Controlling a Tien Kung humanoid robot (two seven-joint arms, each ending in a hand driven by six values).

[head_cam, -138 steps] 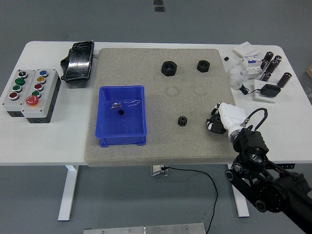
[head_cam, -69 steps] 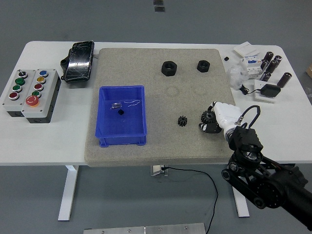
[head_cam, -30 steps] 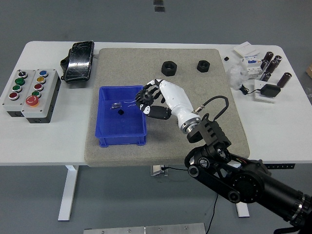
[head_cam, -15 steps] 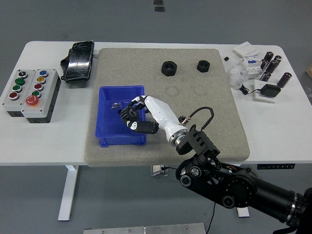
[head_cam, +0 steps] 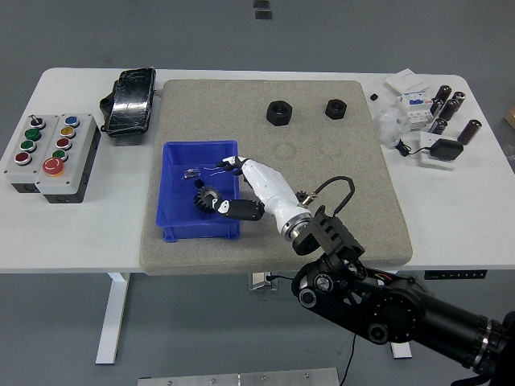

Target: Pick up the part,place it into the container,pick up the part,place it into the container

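robot hand point(head_cam: 233, 186): right, reached over the bin point(head_cam: 179, 228), fingers spread, nothing held. gear point(head_cam: 207, 198): in the bin, just left of the fingertips, seemingly released. two nuts point(head_cam: 279, 112) remaining: far side of the mat point(head_cam: 322, 217), well apart, nearer the right arm.

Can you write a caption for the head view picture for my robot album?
The robot's right hand opens over the blue bin, with a black gear inside.

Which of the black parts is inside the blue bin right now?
The toothed gear, lying in the blue bin just below the right hand's fingertips. The two hex nuts sit on the mat's far side.
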